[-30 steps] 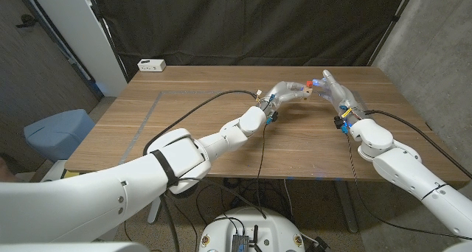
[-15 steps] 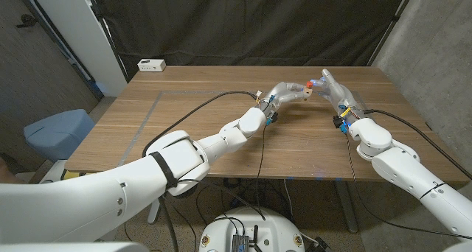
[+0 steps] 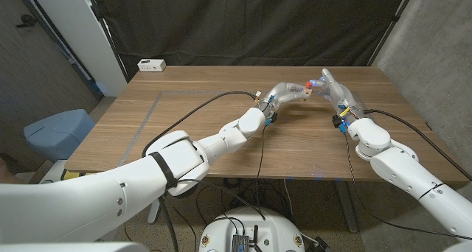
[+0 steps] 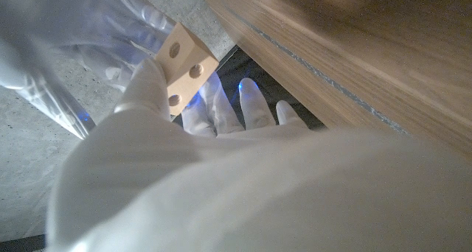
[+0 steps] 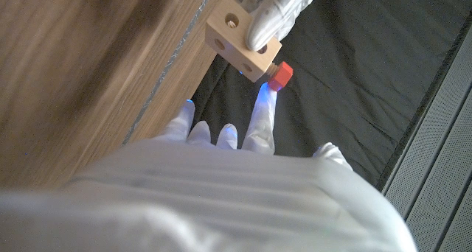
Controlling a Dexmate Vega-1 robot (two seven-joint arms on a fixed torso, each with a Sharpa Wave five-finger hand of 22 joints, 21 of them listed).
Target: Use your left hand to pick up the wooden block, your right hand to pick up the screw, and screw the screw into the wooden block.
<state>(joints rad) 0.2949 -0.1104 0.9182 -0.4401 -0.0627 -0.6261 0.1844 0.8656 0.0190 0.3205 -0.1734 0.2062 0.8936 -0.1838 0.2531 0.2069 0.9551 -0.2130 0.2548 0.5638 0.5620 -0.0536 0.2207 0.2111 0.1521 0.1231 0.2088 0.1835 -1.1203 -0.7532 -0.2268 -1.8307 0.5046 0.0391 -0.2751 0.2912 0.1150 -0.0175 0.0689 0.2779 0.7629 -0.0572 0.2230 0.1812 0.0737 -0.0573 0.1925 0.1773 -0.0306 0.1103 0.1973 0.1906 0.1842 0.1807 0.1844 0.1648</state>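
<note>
Both hands meet above the far middle of the table (image 3: 221, 145), raised off the wood. The left hand (image 3: 284, 92) grips the block (image 3: 303, 94) in its fingertips; in the left wrist view the block (image 4: 184, 64) sits pinched at the tip of the left hand (image 4: 140, 97), showing a pale face with round holes. In the right wrist view the block (image 5: 241, 40) is held by a left fingertip (image 5: 267, 27) pressed on its side, and the red-headed screw (image 5: 279, 74) sticks out of one face, its shank going into the block. The right hand (image 3: 332, 92) reaches toward the screw (image 3: 309, 85) from the other side; its fingers (image 5: 262, 123) point up at the red head and come close under it, but whether they actually pinch it I cannot tell. A white box (image 3: 151, 65) lies at the table's far left corner, well apart from the hands.
</note>
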